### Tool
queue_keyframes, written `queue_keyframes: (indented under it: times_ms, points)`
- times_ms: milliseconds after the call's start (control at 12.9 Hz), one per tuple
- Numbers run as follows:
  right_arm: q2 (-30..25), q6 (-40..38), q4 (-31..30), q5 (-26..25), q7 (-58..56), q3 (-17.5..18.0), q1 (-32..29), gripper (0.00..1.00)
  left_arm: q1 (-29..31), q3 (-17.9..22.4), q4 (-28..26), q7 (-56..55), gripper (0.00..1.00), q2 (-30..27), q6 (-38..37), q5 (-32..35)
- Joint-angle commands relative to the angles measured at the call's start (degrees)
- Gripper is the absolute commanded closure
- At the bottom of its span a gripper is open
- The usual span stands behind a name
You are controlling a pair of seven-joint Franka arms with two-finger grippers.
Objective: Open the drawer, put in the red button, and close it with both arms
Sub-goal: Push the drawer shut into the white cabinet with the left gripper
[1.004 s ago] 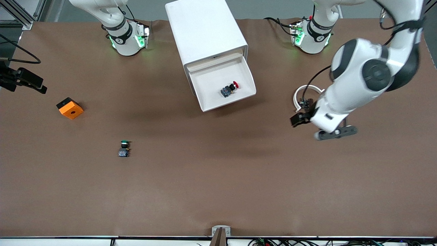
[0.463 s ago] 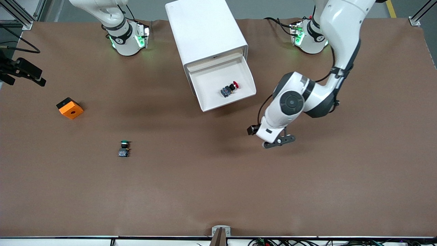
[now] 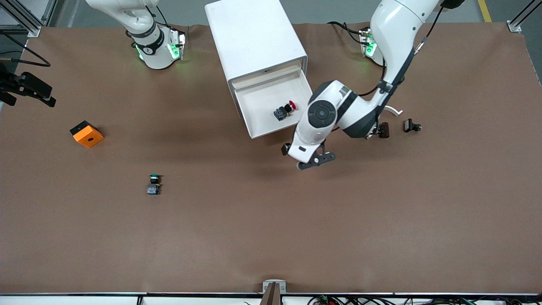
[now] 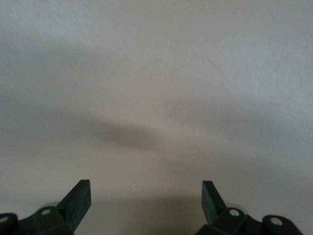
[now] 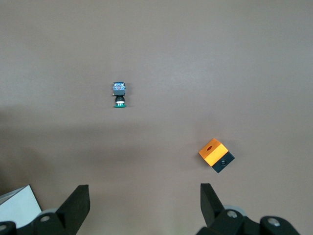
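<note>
1. Left wrist view shows the left claw point(image 4: 146, 198) with its fingers spread wide and nothing between them, facing a plain pale surface up close; from the front view it hangs low over the desk point(image 3: 271, 237) just by the open drawer's point(image 3: 259, 127) cream front, at the corner toward the left arm's end.
2. Right wrist view shows the right claw point(image 5: 145, 200) likewise spread and empty, high above the desk, looking down on the green-capped button point(image 5: 119, 94) and an orange block point(image 5: 216, 155). This arm waits.
3. The step in hand appears to be the closing. It would go best with the left claw square against the drawer front and pushing along the drawer's own line into the white cabinet point(image 3: 254, 38), which sits turned at an angle on the desk; a skewed push could jam the drawer or shove the cabinet.
4. The task asks for both arms, so the right claw probably needs to come to the front's other corner.
5. The drawer stands fully pulled out. The red button point(image 3: 284, 110) lies on its side within it, alone, well clear of the walls.
</note>
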Motion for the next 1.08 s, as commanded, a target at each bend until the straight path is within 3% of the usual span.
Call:
queue_keyframes:
  times_ms: [0,541,1004]
  points:
    - [-1.5,0.4,-1.1,-0.8,-2.1,0.6,-0.6,0.0,-3.1,0.1,0.8,-3.8,0.0,-0.6,-2.7,1.1]
    - [-1.6,0.0,-1.1,-0.6,-2.2,0.5,-1.1,0.0,-5.0,-5.3,0.9,-10.8,0.0,-2.3,-11.3,1.1]
    - [-2.0,-0.1,-1.2,1.9,-1.8,0.2,-1.1,0.0,-5.1,-11.3,0.6,-15.8,0.0,-1.7,-12.4,0.7]
